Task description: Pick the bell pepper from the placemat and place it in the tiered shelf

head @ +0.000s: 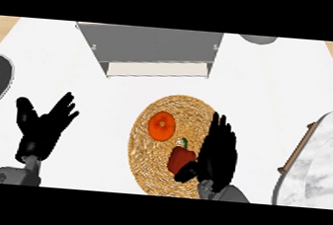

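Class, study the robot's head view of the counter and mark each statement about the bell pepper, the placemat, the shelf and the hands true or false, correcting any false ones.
1. The bell pepper lies on the woven placemat. True.
2. The bell pepper is green. False: it is red with a green stem.
3. The right hand is right beside the pepper. True.
4. The pepper already sits in the tiered shelf. False: it is on the placemat, nearer the robot than the shelf.
5. The left hand holds the orange round item. False: that hand is open, left of the placemat; the item lies on the placemat.
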Robot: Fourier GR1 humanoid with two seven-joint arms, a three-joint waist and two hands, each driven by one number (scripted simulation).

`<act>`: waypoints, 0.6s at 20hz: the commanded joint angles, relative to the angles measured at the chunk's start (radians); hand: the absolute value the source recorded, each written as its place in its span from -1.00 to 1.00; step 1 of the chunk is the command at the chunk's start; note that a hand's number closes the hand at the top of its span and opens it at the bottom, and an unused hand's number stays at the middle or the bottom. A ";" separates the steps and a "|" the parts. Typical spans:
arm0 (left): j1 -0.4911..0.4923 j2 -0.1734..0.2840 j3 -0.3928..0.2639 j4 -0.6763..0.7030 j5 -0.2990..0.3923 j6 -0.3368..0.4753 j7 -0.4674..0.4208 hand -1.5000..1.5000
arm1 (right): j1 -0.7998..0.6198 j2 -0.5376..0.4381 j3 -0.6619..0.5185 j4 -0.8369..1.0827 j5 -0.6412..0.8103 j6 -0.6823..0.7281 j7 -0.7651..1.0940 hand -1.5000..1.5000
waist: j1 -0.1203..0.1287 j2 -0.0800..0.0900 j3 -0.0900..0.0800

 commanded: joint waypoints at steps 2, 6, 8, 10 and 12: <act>0.002 -0.037 -0.014 0.050 -0.024 0.007 -0.025 0.00 | -0.049 0.014 0.047 0.086 -0.036 -0.101 0.203 -1.00 | 0.000 0.011 -0.003; 0.022 -0.036 -0.033 -0.035 -0.023 0.016 0.037 0.00 | -0.117 0.015 0.072 0.196 -0.179 0.067 0.102 1.00 | 0.021 0.011 -0.002; 0.005 -0.016 0.014 0.054 -0.022 -0.019 -0.019 0.00 | -0.103 0.014 0.109 0.170 -0.195 -0.044 0.097 1.00 | 0.001 0.010 -0.003; 0.024 -0.027 -0.011 0.011 -0.030 -0.015 0.009 0.00 | -0.140 0.014 0.138 0.201 -0.211 -0.112 0.114 1.00 | 0.007 0.010 -0.002; 0.000 -0.035 -0.011 -0.027 -0.032 0.010 0.057 0.00 | -0.119 0.014 0.204 0.194 -0.195 -0.185 0.109 1.00 | 0.005 0.009 -0.002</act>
